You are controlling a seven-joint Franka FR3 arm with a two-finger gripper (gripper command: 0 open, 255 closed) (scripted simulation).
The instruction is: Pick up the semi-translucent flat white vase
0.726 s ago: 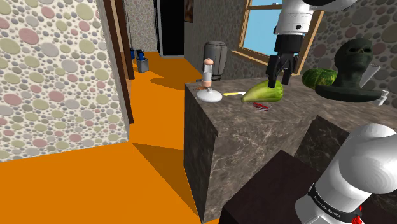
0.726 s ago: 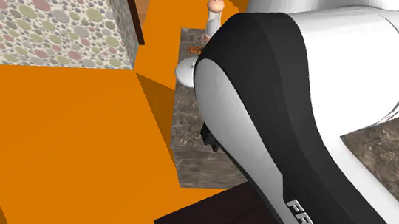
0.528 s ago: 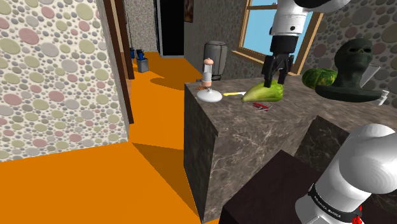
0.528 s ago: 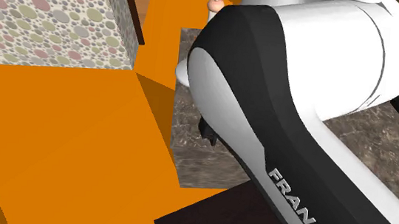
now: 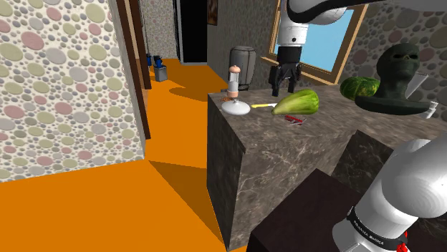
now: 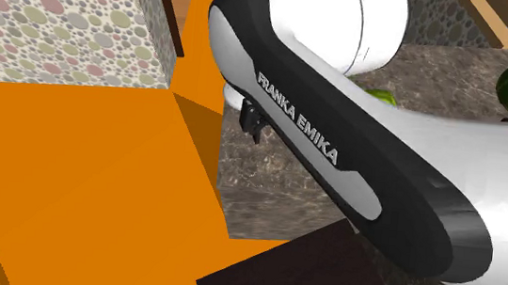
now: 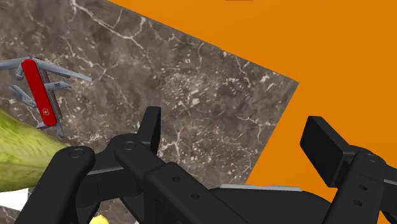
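- The vase [image 5: 236,109] is seen in the shoulder view as a low, flat, white piece with a faintly see-through sheen. It is set on the dark marbled counter [image 5: 286,154] close to the corner that lies toward that view's left.
- Whether anything lies inside the vase cannot be told.
- A slim white bottle-like piece with a peach top [image 5: 233,77] is stood upright just behind the vase.
- The gripper [image 5: 281,90] is held above the counter, apart from the vase and on its right in the shoulder view, near the pointed end of a green fruit [image 5: 299,102].
- In the wrist view the gripper [image 7: 235,137] is shown with its fingers [image 7: 151,128] spread wide. Nothing is clasped or touched, and only bare counter and orange floor are seen between them.
- A thin yellow strip [image 5: 263,106] is laid between the vase and the fruit.
- A red pocket knife with its tools unfolded [image 7: 41,89] is laid flat on the counter just beside the fruit [image 7: 22,156].
- A dark striped melon [image 5: 359,87] and a dark bust [image 5: 400,75] are placed farther along the counter, well apart from the vase.
- A grey lidded canister [image 5: 243,67] is seen beyond the counter, and blue bins [image 5: 159,70] are stood on the orange floor in the passage. Their contents cannot be made out.
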